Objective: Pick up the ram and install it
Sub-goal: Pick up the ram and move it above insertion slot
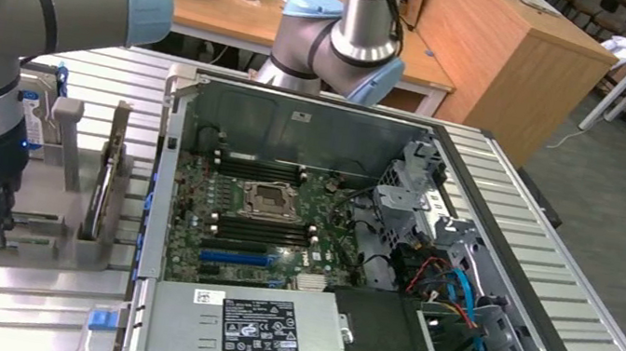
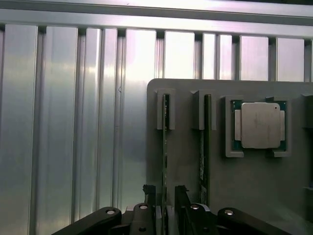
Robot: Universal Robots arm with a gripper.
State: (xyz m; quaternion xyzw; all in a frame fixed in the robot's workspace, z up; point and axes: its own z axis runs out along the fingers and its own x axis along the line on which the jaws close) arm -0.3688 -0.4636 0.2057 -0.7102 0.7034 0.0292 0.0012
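Tool [image 2: 165, 192] stood open astride ram [image 2: 165, 142]; holder [image 2: 186, 98] at 9 o'clock of case [image 1: 296, 118], ext view. Ram looked light, stiff, fragile; pinch faces mid-length.

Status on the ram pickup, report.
Open fingers straddle the ram, not clamped. It stands on edge in the gray holder. One slot over, a second stick, close beside one finger.
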